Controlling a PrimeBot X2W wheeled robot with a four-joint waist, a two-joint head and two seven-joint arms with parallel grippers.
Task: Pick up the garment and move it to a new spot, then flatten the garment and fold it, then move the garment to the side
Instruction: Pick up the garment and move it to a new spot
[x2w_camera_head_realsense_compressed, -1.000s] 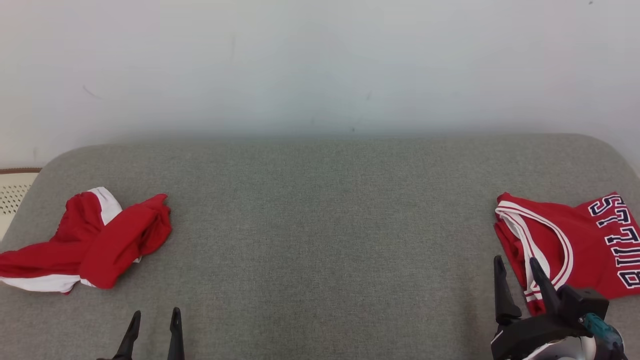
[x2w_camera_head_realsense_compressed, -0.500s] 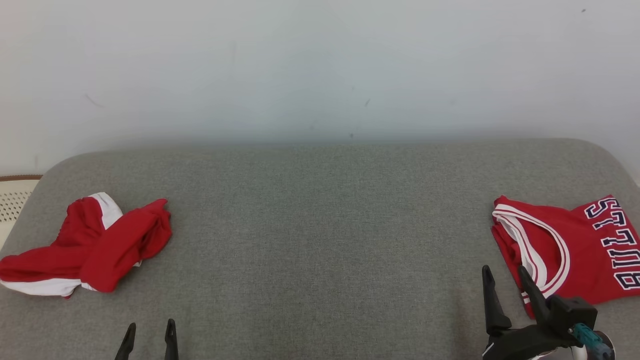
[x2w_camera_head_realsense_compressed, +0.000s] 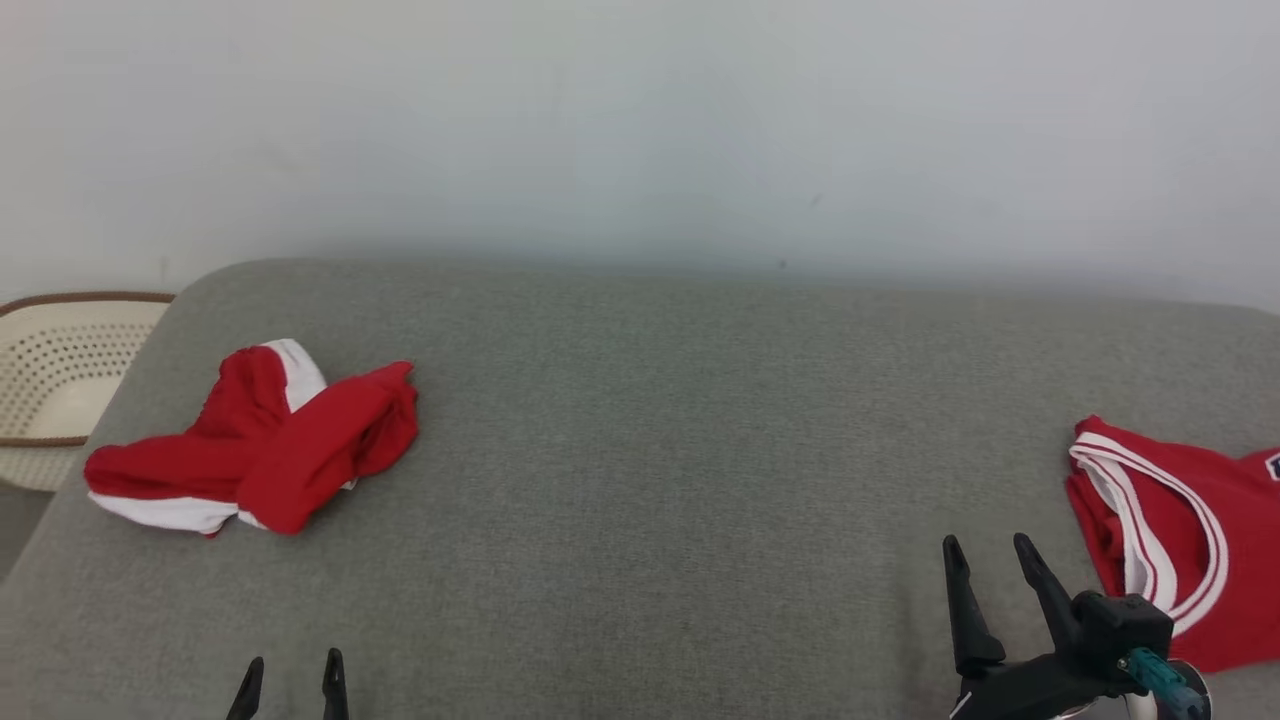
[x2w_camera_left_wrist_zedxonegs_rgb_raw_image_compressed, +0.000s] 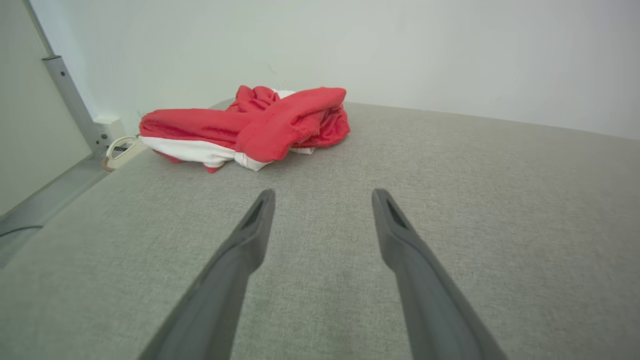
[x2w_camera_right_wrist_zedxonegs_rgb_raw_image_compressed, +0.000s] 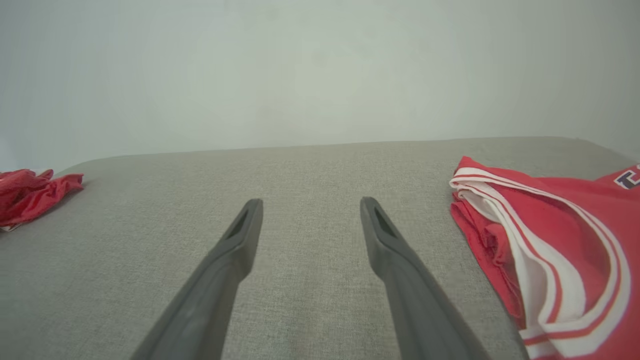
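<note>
A crumpled red and white garment (x2w_camera_head_realsense_compressed: 260, 450) lies in a heap on the left of the grey padded surface (x2w_camera_head_realsense_compressed: 660, 420); it also shows in the left wrist view (x2w_camera_left_wrist_zedxonegs_rgb_raw_image_compressed: 250, 127) and at the left edge of the right wrist view (x2w_camera_right_wrist_zedxonegs_rgb_raw_image_compressed: 30, 197). A folded red jersey (x2w_camera_head_realsense_compressed: 1180, 540) with white-striped trim lies flat at the right (x2w_camera_right_wrist_zedxonegs_rgb_raw_image_compressed: 550, 240). My left gripper (x2w_camera_head_realsense_compressed: 293, 662) is open and empty near the front edge, short of the crumpled garment (x2w_camera_left_wrist_zedxonegs_rgb_raw_image_compressed: 323, 192). My right gripper (x2w_camera_head_realsense_compressed: 986, 542) is open and empty just left of the jersey, not touching it (x2w_camera_right_wrist_zedxonegs_rgb_raw_image_compressed: 311, 201).
A cream perforated basket (x2w_camera_head_realsense_compressed: 60, 370) with a brown rim stands off the left end of the surface. A pale wall runs behind it. A metal post (x2w_camera_left_wrist_zedxonegs_rgb_raw_image_compressed: 70, 100) stands at the left in the left wrist view. Bare grey cloth lies between the two garments.
The head camera has swung left, so everything sits further right and the basket shows more. My right gripper has drawn away from the jersey's edge. Both grippers stay open.
</note>
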